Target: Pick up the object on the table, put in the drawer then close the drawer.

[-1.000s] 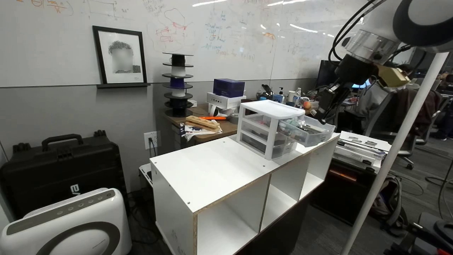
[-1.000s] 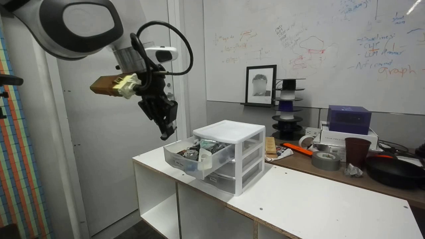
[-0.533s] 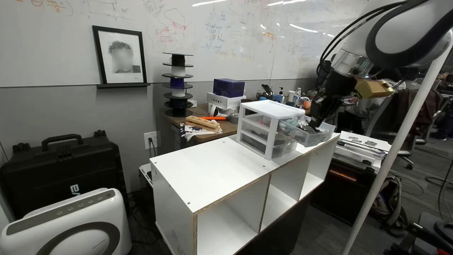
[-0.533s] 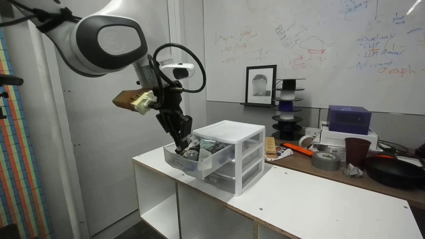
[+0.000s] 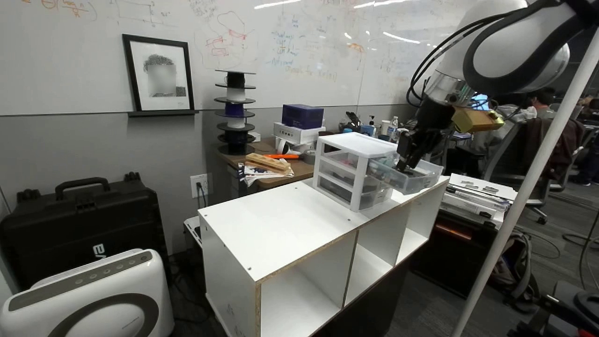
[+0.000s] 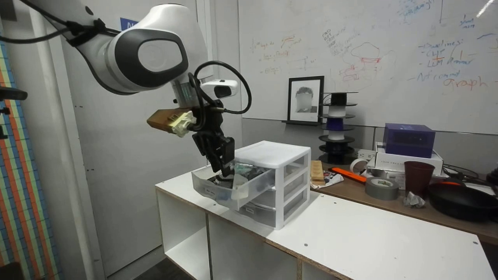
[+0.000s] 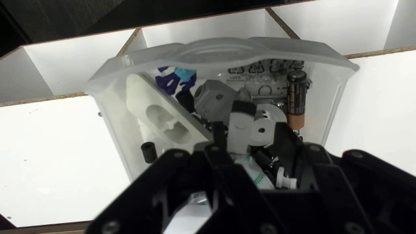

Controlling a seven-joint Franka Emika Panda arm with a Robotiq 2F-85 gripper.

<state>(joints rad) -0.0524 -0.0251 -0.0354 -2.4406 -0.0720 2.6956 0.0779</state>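
1. In both exterior views the arm (image 6: 151, 54) is holding the gripper (image 7: 250, 131) over the drawer (image 6: 218, 196), its tips pointing down (whether they are touching anything, we are not able to tell).
2. The fingers (image 7: 219, 138) are standing a little apart; in the wrist view we are seeing a gap between them.
3. A white tab (image 7: 240, 133) with a dark end is showing in that gap, nearer one finger than the other.
4. The drawer, the top one of the unit (image 6: 272, 153), is standing pulled out, and the unit is resting on the table (image 6: 369, 241).
5. Inside the drawer we are seeing a cream block (image 7: 167, 118), a gray block (image 7: 213, 102), a white disc (image 7: 271, 120) with a battery (image 7: 296, 99) beside it, and a purple figure (image 7: 167, 81) near the front; a black tube (image 7: 149, 152) is lying beside the cream block. Which piece is the task's object, we are not able to tell.
6. Beyond the table, spools (image 6: 335, 124) are standing on the desk (image 6: 352, 190), and a purple box (image 6: 408, 140) is resting on a white box (image 6: 389, 159).
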